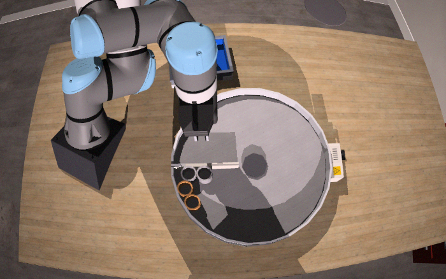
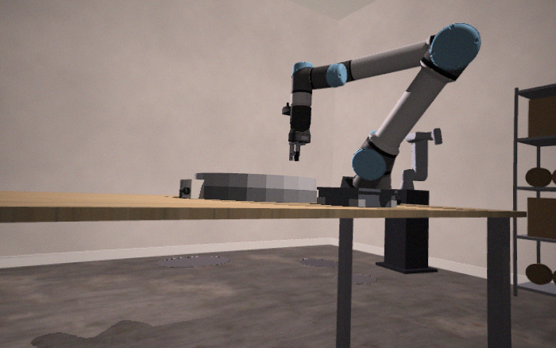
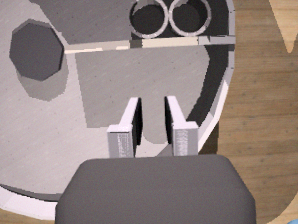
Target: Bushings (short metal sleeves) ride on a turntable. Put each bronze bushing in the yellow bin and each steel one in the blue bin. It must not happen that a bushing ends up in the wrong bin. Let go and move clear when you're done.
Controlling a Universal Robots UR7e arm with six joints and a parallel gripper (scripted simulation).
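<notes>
My gripper (image 1: 201, 138) (image 2: 294, 159) (image 3: 153, 111) is partly open and empty, above the turntable (image 1: 289, 131) (image 2: 266, 181) (image 3: 35, 145), on the bin side of its white bar. Two steel bushings stand side by side against the bar's other side: one (image 1: 188, 179) (image 3: 190, 35) nearer the rim, the other (image 1: 205, 181) (image 3: 148, 36) nearer the hub. Two bronze bushings stand along the rim beyond them: one (image 1: 178, 188) close to the outer steel one, the other (image 1: 192, 209) farther round. The blue bin (image 1: 222, 58) shows partly behind the arm. The yellow bin is hidden.
The white bar (image 1: 225, 165) (image 3: 170, 42) reaches from the rim towards the dark round hub (image 1: 255, 165) (image 3: 36, 50). The raised rim (image 1: 315, 121) (image 3: 223, 100) circles the turntable. A white control box (image 1: 335, 157) (image 2: 185, 188) stands at its far side from the arm's base.
</notes>
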